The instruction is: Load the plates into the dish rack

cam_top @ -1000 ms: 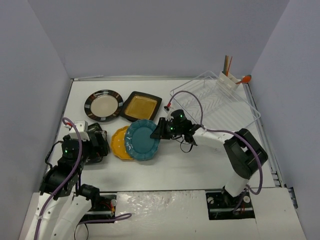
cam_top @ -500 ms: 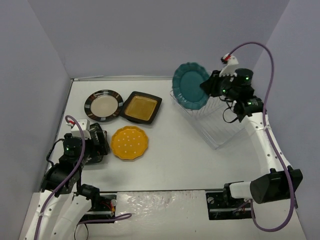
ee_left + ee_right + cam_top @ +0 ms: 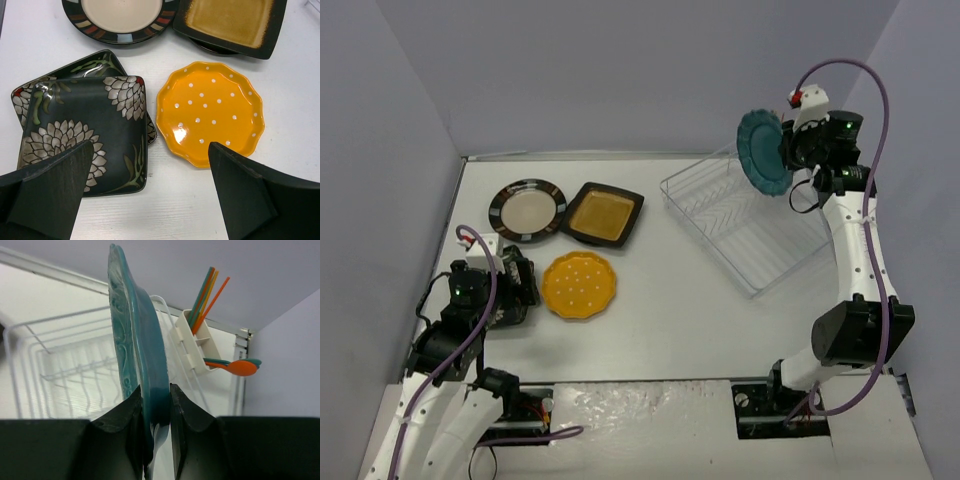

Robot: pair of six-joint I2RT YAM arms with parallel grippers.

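My right gripper (image 3: 788, 150) (image 3: 156, 401) is shut on the rim of the teal scalloped plate (image 3: 763, 152) (image 3: 139, 340). The plate stands on edge in the air above the far right end of the white wire dish rack (image 3: 705, 235) (image 3: 10, 355). On the table's left lie a round striped-rim plate (image 3: 527, 210) (image 3: 122, 15), a black square plate with an amber centre (image 3: 601, 213) (image 3: 230, 22) and an orange dotted plate (image 3: 579, 285) (image 3: 210, 112). Two black floral square plates (image 3: 85, 135) lie stacked under my open left gripper (image 3: 518, 283) (image 3: 150, 150).
A white cutlery caddy (image 3: 192, 347) with coloured sticks and an orange spoon (image 3: 240, 368) sits at the rack's far corner, just right of the held plate. Grey walls close in the table on the left, back and right.
My right arm has carried the teal plate from beside the orange plate up and right to above the rack, turning it on edge. The left arm has barely moved.
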